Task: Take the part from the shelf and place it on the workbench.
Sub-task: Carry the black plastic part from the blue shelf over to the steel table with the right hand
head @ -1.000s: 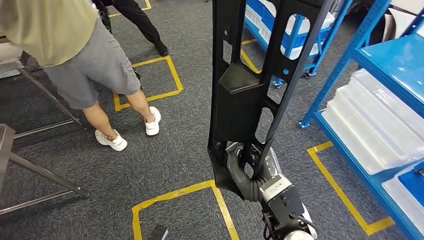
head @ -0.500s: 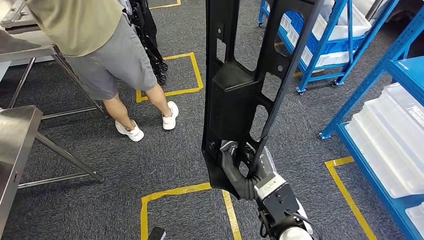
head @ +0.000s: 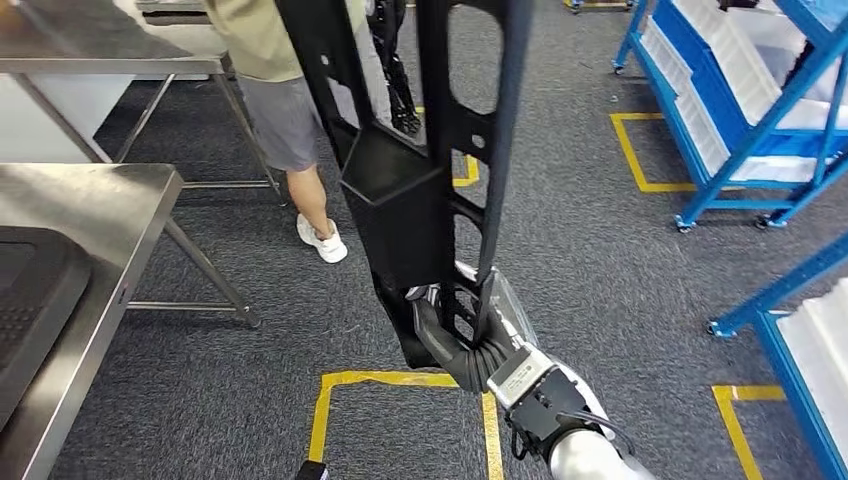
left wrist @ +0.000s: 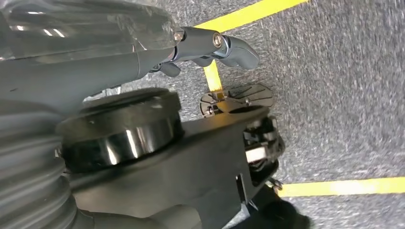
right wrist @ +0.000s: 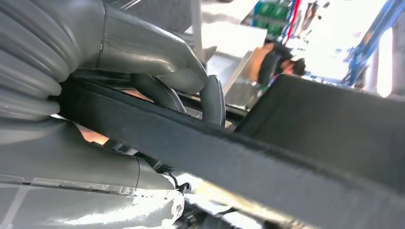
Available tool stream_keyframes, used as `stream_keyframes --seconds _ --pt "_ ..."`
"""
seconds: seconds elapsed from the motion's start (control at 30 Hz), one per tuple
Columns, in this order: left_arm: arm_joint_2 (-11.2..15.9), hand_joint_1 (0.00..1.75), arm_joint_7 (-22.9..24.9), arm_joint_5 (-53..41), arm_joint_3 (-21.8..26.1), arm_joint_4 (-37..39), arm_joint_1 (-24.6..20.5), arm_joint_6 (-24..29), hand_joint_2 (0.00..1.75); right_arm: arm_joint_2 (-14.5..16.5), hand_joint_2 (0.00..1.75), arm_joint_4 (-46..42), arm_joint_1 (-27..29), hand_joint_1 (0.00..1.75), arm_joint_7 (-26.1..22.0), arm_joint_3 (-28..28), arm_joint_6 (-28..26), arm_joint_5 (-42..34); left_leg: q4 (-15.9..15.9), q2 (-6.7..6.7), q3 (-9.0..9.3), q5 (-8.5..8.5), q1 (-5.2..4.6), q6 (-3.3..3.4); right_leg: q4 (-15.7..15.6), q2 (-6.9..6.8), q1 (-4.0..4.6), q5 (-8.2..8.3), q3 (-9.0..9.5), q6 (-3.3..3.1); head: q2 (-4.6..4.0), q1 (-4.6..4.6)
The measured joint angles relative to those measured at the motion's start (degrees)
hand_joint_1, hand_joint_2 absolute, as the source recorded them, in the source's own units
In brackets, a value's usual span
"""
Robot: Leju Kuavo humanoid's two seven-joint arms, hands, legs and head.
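**Part carried upright, worktop off to the robot's left**

You have the long black part [head: 420, 190] held at its lower end by the right hand [head: 462, 335], whose fingers [right wrist: 212, 102] wrap through one of its openings and clamp a rail against the thumb. It stands nearly upright and leans a little, its upper length running out past the top of the head view. Gripping low and carrying it on end likely keeps the long piece off the carpet and away from the blue shelving [head: 760, 110] on the right. Judged from this, the part is off the shelf and not yet set down; the steel worktop [head: 90, 215] lies to the left, with a dark moulded plastic piece on it.

The left hand [left wrist: 210, 45] hangs over the carpet and a yellow floor line [left wrist: 248, 14]; its fingers look curled with nothing in them, though blur and the robot's own body make that hard to confirm.

A person [head: 280, 100] stands beyond the part, beside the worktop, partly hidden by it. You cannot see the part's top end, nor how much of the worktop is free.
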Motion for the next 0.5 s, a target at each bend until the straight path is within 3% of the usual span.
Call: stream_keyframes --seconds 0.03,0.1,0.17,0.23,0.3,0.37,0.4,0.43,0.5 --pt "0.00 0.00 0.02 0.02 0.03 0.01 0.03 0.04 1.75 0.11 1.75 0.21 -0.46 1.75 0.01 0.24 -0.02 0.02 0.41 -0.79 -0.26 -0.18 0.08 -0.33 -2.80 1.26 -0.19 1.01 1.09 0.05 0.00 0.24" --pt "0.00 0.00 0.06 0.04 0.08 0.03 0.19 0.13 1.75 0.35 1.75 0.56 -0.96 1.75 0.05 0.67 -0.06 0.04 0.75 -2.10 -0.89 -0.23 0.38 -1.11 -4.61 2.64 -0.12 0.91 1.80 -0.07 0.00 0.44" --pt "0.01 0.00 0.10 0.05 0.09 0.04 0.54 0.20 1.75 0.67 1.75 0.76 -1.45 1.75 0.09 0.97 -0.09 0.04 0.77 -2.73 -1.15 -0.17 0.68 -1.88 -5.12 1.55 0.04 1.03 2.06 -0.61 0.00 0.46" --pt "0.02 0.00 0.18 0.05 0.10 0.05 0.73 0.30 1.75 1.11 1.75 0.85 -1.92 1.75 0.08 1.24 -0.14 0.04 2.94 0.05 -2.01 -1.41 0.46 -2.49 -5.75 0.09 0.01 1.16 2.61 -1.30 0.00 -0.20" --pt "0.03 0.00 0.25 0.04 0.11 0.07 0.71 0.41 1.75 1.39 1.75 0.99 -2.09 1.75 0.09 1.49 -0.18 0.05 9.16 3.62 -4.95 -4.41 0.31 -2.89 -6.07 -1.66 0.25 0.96 3.13 -1.89 0.00 -1.21" --pt "0.07 0.00 0.27 0.04 0.13 0.10 0.77 0.51 1.75 1.43 1.75 1.21 -2.15 1.75 0.26 1.75 -0.29 0.17 15.21 4.49 -8.19 -6.44 0.53 -3.11 -6.08 -3.43 0.51 0.63 3.40 -2.19 0.00 -1.75" --pt "0.09 0.00 0.27 0.04 0.13 0.15 0.86 0.54 1.75 1.44 1.75 1.33 -2.19 1.75 0.40 1.88 -0.38 0.28 15.86 4.60 -8.65 -6.08 0.62 -3.13 -6.08 -4.24 0.59 0.47 3.54 -2.22 0.00 -1.97" --pt "0.11 0.00 0.28 0.04 0.14 0.19 0.94 0.54 1.75 1.48 1.75 1.41 -2.26 1.75 0.54 1.99 -0.46 0.41 14.27 4.81 -7.96 -4.74 0.66 -3.08 -6.07 -4.98 0.64 0.30 3.72 -2.18 0.00 -2.22" --pt "0.13 0.00 0.34 0.01 0.14 0.25 1.02 0.54 1.75 1.64 1.75 1.50 -2.58 1.75 0.73 2.19 -0.55 0.62 6.81 6.50 -4.32 -1.11 0.50 -2.73 -6.08 -6.28 0.74 -0.10 4.22 -1.97 0.00 -2.62"
